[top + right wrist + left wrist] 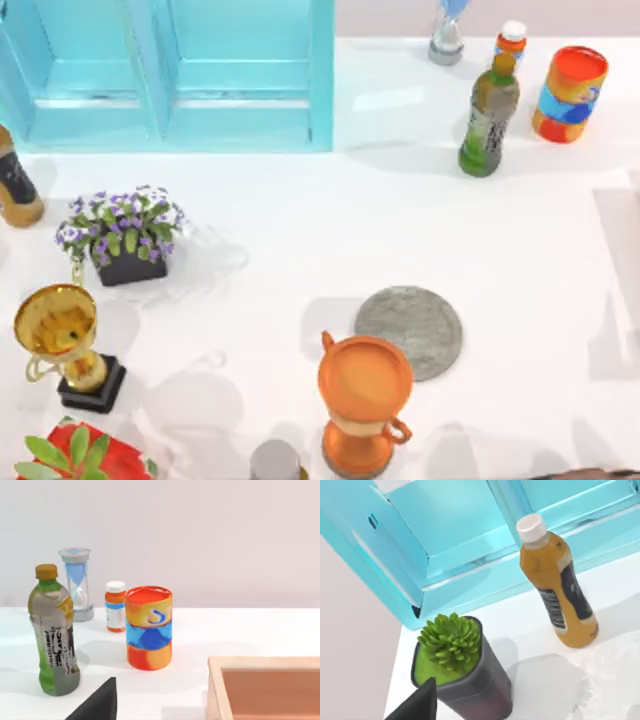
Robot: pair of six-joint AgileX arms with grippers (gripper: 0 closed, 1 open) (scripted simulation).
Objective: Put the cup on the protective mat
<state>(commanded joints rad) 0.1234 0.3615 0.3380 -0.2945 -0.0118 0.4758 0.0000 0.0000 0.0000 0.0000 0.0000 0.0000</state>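
The protective mat [409, 331] is a flat grey mottled disc lying right of the table's middle, with nothing on it. The cup [277, 462] shows as a small pale cylinder cut by the table's front edge, left of the orange urn's base; its pattern is not visible from above. A dark part of my left gripper [415, 705] shows in the left wrist view, near a succulent pot, far from cup and mat. A dark part of my right gripper [95, 702] shows in the right wrist view, facing the bottles at the back right.
An orange handled urn [365, 400] stands against the mat's front-left edge. A gold trophy [62, 340], a flower pot [125, 235] and a red plant pot [75, 458] are on the left. A cyan cabinet [170, 70] is behind. A green bottle [488, 115] and an orange can [568, 93] stand back right.
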